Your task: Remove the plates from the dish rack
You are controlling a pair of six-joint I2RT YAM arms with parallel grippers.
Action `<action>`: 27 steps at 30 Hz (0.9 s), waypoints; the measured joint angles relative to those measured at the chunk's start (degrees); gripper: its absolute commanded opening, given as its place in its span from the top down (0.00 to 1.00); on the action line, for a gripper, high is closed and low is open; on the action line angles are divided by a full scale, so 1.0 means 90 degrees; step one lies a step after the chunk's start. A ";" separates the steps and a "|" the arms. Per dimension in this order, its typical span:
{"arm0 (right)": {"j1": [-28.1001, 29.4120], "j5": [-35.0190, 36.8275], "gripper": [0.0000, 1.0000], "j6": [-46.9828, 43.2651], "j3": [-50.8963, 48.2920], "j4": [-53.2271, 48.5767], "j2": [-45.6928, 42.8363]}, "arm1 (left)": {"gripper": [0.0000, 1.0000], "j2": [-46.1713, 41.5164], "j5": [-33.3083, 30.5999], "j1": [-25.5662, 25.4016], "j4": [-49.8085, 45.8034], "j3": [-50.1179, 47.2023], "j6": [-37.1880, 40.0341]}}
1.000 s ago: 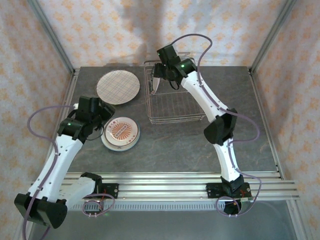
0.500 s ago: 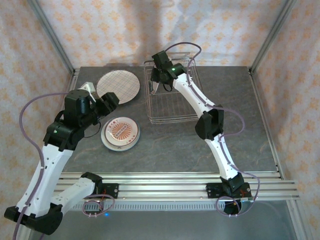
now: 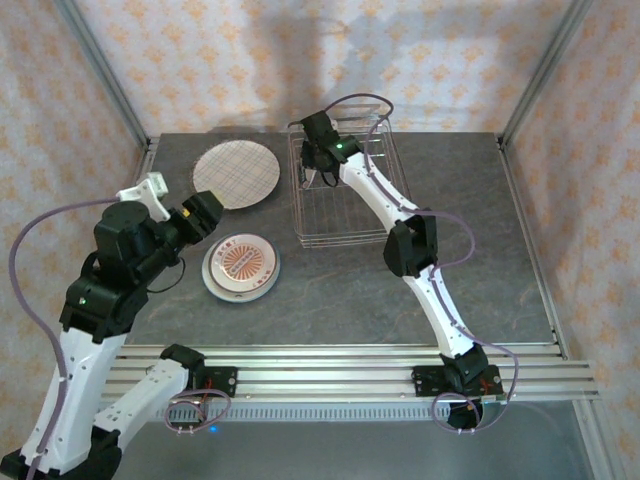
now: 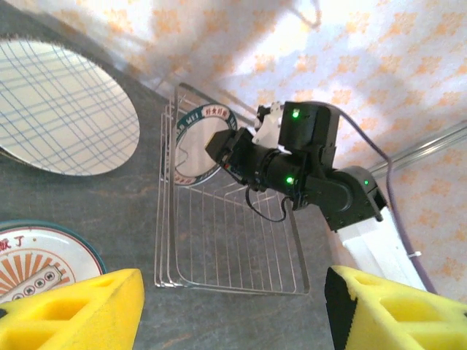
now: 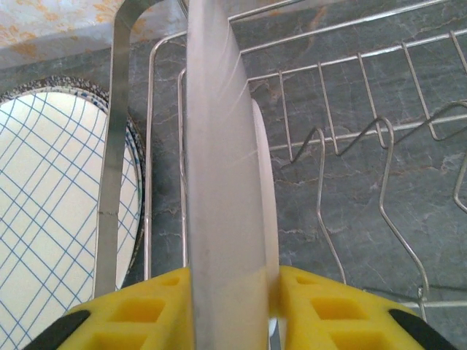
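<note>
In the top view the left end effector [image 3: 203,212] hangs open above the left side of the tabletop [image 3: 350,290]. Its yellow fingers [image 4: 109,292] are spread wide with nothing between them. A grid plate [image 3: 236,175] lies flat at its 1 o'clock and a sunburst plate [image 3: 241,266] lies flat at its 5 o'clock; it touches neither. Further right, the dish rack [image 3: 350,210] stands at the tabletop's 12 o'clock. A dark-rimmed plate [image 4: 197,142] stands on edge in the rack's far-left corner, at about 11 o'clock within the basket. The right end effector [image 3: 316,170] reaches down onto this plate from above. The right wrist view shows its yellow fingers [image 5: 171,288] on either side of the plate's edge, closing on it.

Compared with a second ago, the left arm has risen. The right end effector has shifted slightly left and its fingers have closed in on the upright plate. Both flat plates and the rack lie where they were.

The rack holds that one upright plate among its tines.
</note>
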 measured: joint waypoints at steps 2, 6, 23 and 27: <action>-0.0002 0.0012 0.73 0.0002 0.0083 0.0049 0.0080 | 0.32 -0.0053 -0.0087 -0.0002 0.0000 0.0036 0.0046; -0.0012 0.0107 0.81 0.0027 0.0109 0.0097 0.0141 | 0.32 -0.0051 -0.0136 0.0000 -0.0002 0.0058 0.0070; 0.0318 0.1841 1.00 -0.0153 0.0491 -0.0097 0.0238 | 0.31 0.0024 -0.0134 -0.0002 -0.0002 0.0051 0.0053; 0.0437 0.2234 1.00 -0.0253 0.0517 -0.0058 0.0236 | 0.31 0.0019 -0.0131 -0.0002 -0.0002 0.0039 0.0017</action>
